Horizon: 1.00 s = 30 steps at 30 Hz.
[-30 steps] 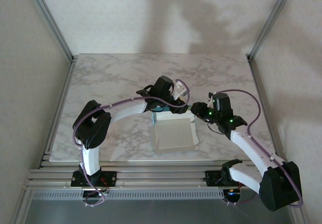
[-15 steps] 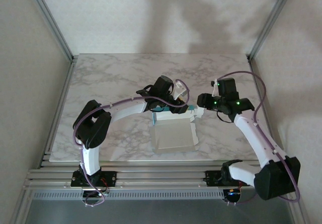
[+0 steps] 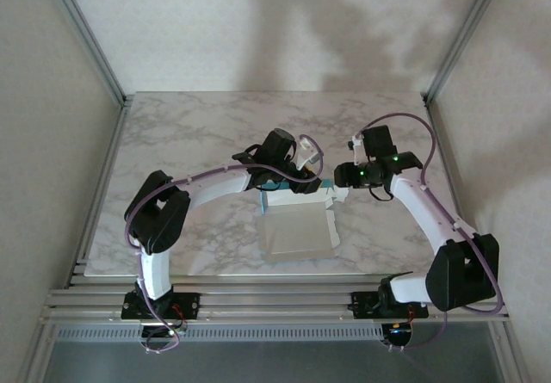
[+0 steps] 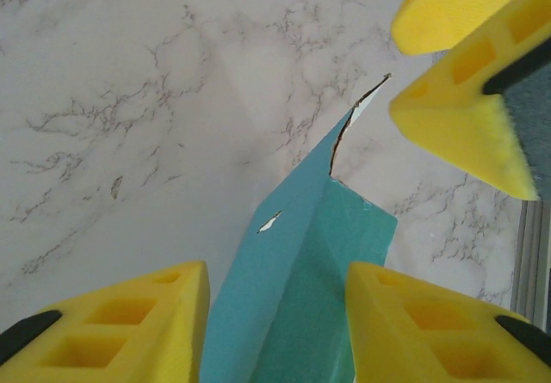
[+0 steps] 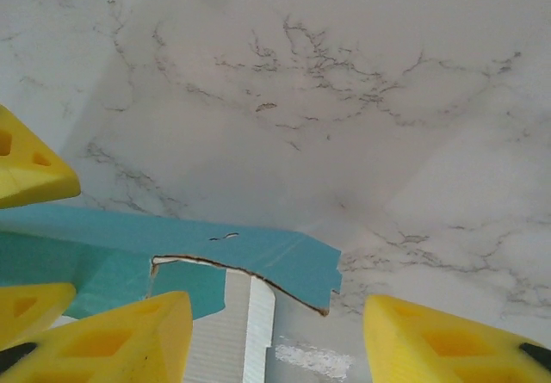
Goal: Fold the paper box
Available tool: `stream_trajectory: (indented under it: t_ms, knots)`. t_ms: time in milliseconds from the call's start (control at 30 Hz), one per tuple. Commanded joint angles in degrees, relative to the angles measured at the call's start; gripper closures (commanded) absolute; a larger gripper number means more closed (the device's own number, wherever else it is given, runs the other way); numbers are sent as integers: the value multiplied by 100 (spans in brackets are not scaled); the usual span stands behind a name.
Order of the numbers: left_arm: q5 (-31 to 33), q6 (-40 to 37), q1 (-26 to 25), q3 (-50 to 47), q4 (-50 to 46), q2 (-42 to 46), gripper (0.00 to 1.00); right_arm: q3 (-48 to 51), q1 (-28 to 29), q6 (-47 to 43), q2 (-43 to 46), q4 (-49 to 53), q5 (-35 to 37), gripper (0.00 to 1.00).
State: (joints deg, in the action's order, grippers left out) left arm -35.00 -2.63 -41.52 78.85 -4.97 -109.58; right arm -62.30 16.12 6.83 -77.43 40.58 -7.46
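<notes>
- Box (image 3: 297,232) lies pale face up on the near middle of your table (image 3: 198,133), between the two arms, with its far edge turned up and showing turquoise.
- Your left gripper (image 4: 277,267) sits astride that raised flap (image 4: 297,228). The jaws stand partway apart and the folded card reaches both fingers. You cannot tell from these views whether it is squeezed or only flanked.
- Your right gripper (image 5: 277,301) is open, jaws wide and holding nothing. It hangs just off the box's far right corner, and the turquoise tab (image 5: 297,262) with its ragged edge lies between the fingers, untouched.
- Crowding is the issue: in the left wrist view the right gripper's yellow fingers (image 4: 456,133) hang just beside the tip of the flap, and in the right wrist view the left gripper's fingers (image 5: 26,172) show at the left edge over the same card.
- Bare marble surrounds the box on every side.
- Rails (image 3: 275,301) run along the near edge, and posts (image 3: 86,34) rise at the far corners, well apart from the box.
- Purple cable (image 3: 405,120) loops above the right wrist, off the card.
</notes>
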Motion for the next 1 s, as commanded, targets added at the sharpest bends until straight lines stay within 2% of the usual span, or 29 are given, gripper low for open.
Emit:
stream_trajectory:
  t_ms: [0,467,633,867,967]
  knots:
    - [-64,-65,49,67,-142,-142,55,-236,0,-293,-117,220,37,45]
    - [-94,-53,54,60,-120,-143,56,-486,76,-596,-634,433,-300,46]
    - [-104,-36,47,48,-117,-145,57,-486,137,-596,-684,435,-286,49]
    - [-119,8,47,30,-78,-136,57,-320,405,-453,-561,513,-81,76]
    - [-121,37,47,-1,-43,-125,57,-186,550,-341,-463,502,20,81]
